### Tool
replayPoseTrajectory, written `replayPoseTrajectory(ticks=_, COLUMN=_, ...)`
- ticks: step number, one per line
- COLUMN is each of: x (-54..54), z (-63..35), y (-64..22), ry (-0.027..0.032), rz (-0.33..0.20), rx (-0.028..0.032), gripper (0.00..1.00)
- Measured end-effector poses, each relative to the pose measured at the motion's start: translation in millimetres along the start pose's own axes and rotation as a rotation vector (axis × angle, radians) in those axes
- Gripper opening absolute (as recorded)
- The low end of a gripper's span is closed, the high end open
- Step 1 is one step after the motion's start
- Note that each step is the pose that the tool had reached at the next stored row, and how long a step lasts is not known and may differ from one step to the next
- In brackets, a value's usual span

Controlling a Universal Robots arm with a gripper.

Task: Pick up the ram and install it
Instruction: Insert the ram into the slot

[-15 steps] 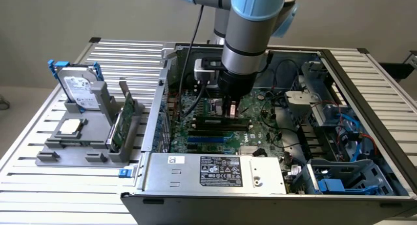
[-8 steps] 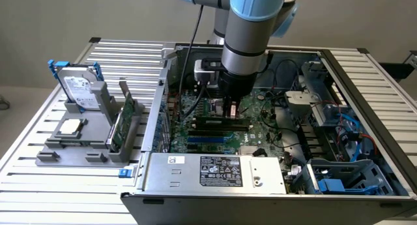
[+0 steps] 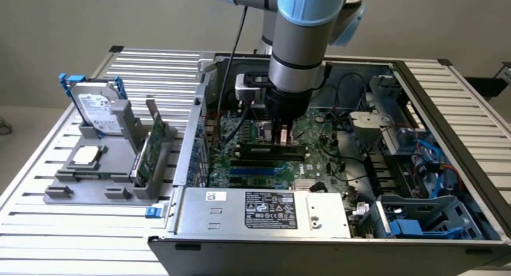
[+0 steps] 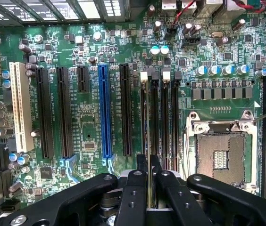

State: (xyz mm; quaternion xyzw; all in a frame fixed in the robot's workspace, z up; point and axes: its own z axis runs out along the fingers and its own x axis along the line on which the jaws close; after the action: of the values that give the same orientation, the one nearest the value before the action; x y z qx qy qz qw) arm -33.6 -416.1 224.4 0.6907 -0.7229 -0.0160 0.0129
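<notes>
At the exterior view's left, a grey moulded fixture [image 3: 88,192] is seen on the slatted aluminium table [image 3: 48,228]. A silver hard drive [image 3: 100,111] in a blue bracket is stood upright in it, a small square processor chip [image 3: 86,157] is laid flat, and a second green board [image 3: 152,145] is kept on edge in a slot.

Towards the middle, inside the open steel computer case [image 3: 319,255], the gripper [image 3: 279,134] is lowered over the green motherboard [image 3: 319,162]. The ram [image 3: 271,149] is held there. In the wrist view it is seen edge-on as a thin pale line between the black fingers [image 4: 132,188], which are drawn narrow and clamped on its two flat faces. It is lined up along a black memory slot [image 4: 154,117] with white latches, beside long black and blue expansion slots. Whether its lower edge is seated cannot be told.

The ram is judged light, stiff and flat, yet fragile: its chips and edge contacts are best left untouched, and bending is to be avoided. A grip on the faces near the middle of the upper edge, as taken here, is judged suitable, though the smooth laminate may slip under a downward push.

Near the gripper, a bare metal processor socket [image 4: 220,155] and, at the right, blue-sleeved cables [image 3: 431,159] are found.
</notes>
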Motion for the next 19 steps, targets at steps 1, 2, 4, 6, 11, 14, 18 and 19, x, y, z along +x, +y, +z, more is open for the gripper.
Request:
replayPoseTrajectory(ticks=1, x=0.0, z=0.1, y=0.0, ry=0.0002, rz=-0.002, rx=0.0002, gripper=0.14)
replayPoseTrajectory(ticks=2, x=0.0, z=0.3, y=0.1, ry=0.0004, rz=-0.005, rx=0.0007, gripper=0.14)
replayPoseTrajectory(ticks=4, x=0.0, z=0.7, y=0.1, ry=0.0007, rz=-0.010, rx=0.0028, gripper=0.14)
replayPoseTrajectory(ticks=6, x=0.0, z=1.0, y=0.0, ry=0.0018, rz=-0.014, rx=0.0062, gripper=0.14)
replayPoseTrajectory(ticks=11, x=-0.1, z=2.2, y=0.5, ry=0.0031, rz=-0.015, rx=0.0131, gripper=0.14)
replayPoseTrajectory(ticks=14, x=-0.4, z=2.5, y=1.0, ry=0.0031, rz=-0.015, rx=0.0134, gripper=0.14)
replayPoseTrajectory(ticks=18, x=-1.1, z=2.5, y=1.1, ry=0.0031, rz=-0.013, rx=0.0134, gripper=0.14)
replayPoseTrajectory(ticks=19, x=-1.2, z=2.5, y=1.1, ry=0.0031, rz=-0.012, rx=0.0134, gripper=0.14)
